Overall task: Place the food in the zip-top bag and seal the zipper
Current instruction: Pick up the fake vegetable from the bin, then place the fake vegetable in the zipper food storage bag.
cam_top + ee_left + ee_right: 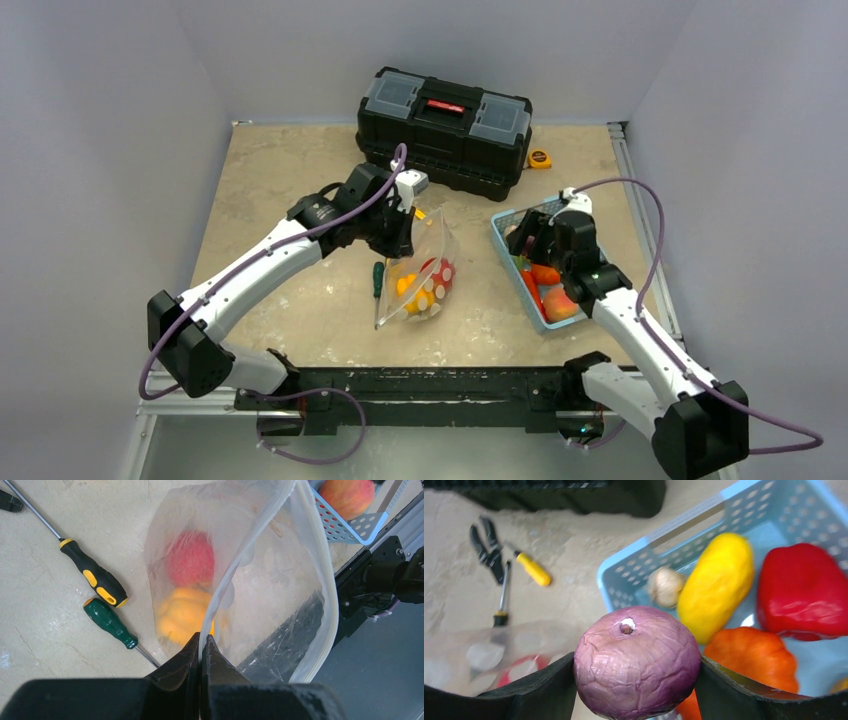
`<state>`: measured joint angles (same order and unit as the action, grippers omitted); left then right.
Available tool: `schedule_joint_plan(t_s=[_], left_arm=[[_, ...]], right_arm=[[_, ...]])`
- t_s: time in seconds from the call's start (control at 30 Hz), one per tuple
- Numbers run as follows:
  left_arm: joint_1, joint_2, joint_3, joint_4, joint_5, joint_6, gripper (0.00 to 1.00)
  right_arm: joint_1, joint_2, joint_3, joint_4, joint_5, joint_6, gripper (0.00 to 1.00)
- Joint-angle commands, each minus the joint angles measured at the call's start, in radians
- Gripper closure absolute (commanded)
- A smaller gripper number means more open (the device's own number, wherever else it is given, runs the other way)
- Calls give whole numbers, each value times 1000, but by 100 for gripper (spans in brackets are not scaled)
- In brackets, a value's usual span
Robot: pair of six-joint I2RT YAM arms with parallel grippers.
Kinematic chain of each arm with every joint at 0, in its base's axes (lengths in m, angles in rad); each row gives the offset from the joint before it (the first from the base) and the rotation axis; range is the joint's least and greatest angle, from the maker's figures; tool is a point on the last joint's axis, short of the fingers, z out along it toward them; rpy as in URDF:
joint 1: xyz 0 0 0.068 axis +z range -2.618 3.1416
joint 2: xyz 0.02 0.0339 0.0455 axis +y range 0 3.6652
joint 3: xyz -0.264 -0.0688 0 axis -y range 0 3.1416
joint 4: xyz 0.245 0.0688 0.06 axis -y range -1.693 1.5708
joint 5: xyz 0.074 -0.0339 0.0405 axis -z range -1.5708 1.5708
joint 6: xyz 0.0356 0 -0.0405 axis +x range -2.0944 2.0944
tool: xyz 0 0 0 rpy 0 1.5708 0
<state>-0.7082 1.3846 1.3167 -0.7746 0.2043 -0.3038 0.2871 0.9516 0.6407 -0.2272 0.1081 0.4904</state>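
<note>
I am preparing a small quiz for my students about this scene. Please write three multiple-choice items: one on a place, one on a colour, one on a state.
1. Where is the red pepper?
A. in the basket
B. on the toolbox
C. on the table beside a screwdriver

2. What colour is the onion in the right gripper?
A. green
B. purple
C. white

3. How is the left gripper?
A. wide open over the table
B. shut on the edge of the bag
C. shut on a screwdriver

Answers:
1 A: the right wrist view shows the pepper inside the blue basket walls, next to yellow and orange food.
2 B: the round onion between the two fingers is purple.
3 B: the left wrist view shows the fingers pressed together on the clear edge, which holds the bag up with its mouth open.
</note>
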Motion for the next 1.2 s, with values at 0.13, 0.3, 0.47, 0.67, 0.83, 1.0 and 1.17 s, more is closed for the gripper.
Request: schedule_joint_plan(t_s=[0.13,0.3,0.47,0.67,0.83,1.0,1.17], left_arm=[[1,-7,39,-1,-18,-11,100],[0,-7,41,-5,-27,-6,100],[0,-7,41,-5,-27,-6,100],[0,-3,42,-6,-23,-6,100],[0,-2,45,-10,-25,-1,100],[1,-5,49,-12,-15,2,100],[1,-11,47,-4,33,-1,100]], right_arm=[[265,-18,152,-124,67,96,100],[386,-26,242,-173,112,133,100],[505,-47,299,-152,94,147,100],[701,-68,356,-89,136,109,100],[805,-17,364,34,55,78,100],[896,92,414,39,186,52,100],[899,167,423,20,372,40,100]])
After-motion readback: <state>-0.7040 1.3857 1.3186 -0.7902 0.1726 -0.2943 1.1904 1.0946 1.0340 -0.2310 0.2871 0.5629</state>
